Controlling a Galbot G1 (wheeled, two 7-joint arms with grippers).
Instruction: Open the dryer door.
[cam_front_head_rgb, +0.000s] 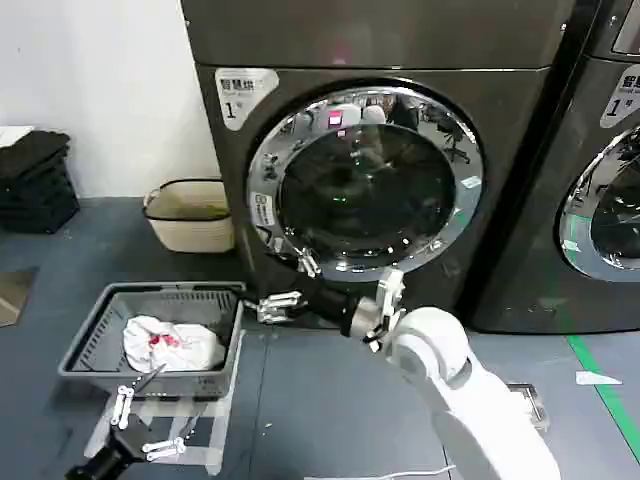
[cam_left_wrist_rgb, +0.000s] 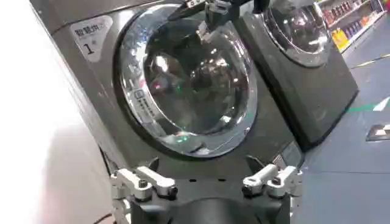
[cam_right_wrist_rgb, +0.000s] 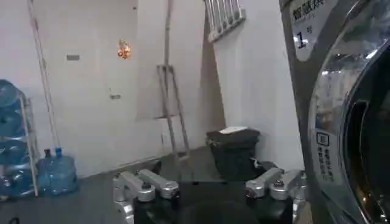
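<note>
The dryer door (cam_front_head_rgb: 365, 180) is a large round porthole with a shiny chrome rim and dark glass, and it sits flush on its dark grey machine. My right gripper (cam_front_head_rgb: 285, 285) is open at the door's lower left edge, one finger close to the chrome rim, nothing between the fingers. In the right wrist view the same gripper (cam_right_wrist_rgb: 210, 184) stands open with the chrome rim (cam_right_wrist_rgb: 332, 115) close beside it. My left gripper (cam_front_head_rgb: 140, 425) hangs open low near the floor, well away from the machine. From the left wrist view, the left gripper (cam_left_wrist_rgb: 207, 182) faces the whole door (cam_left_wrist_rgb: 189, 79).
A grey laundry basket (cam_front_head_rgb: 100, 320) holding a white cloth sits on the floor left of the machine. A cream tub (cam_front_head_rgb: 190, 215) stands by the wall, with folded dark cloths (cam_front_head_rgb: 35, 185) farther left. A second dark machine (cam_front_head_rgb: 600, 180) adjoins on the right.
</note>
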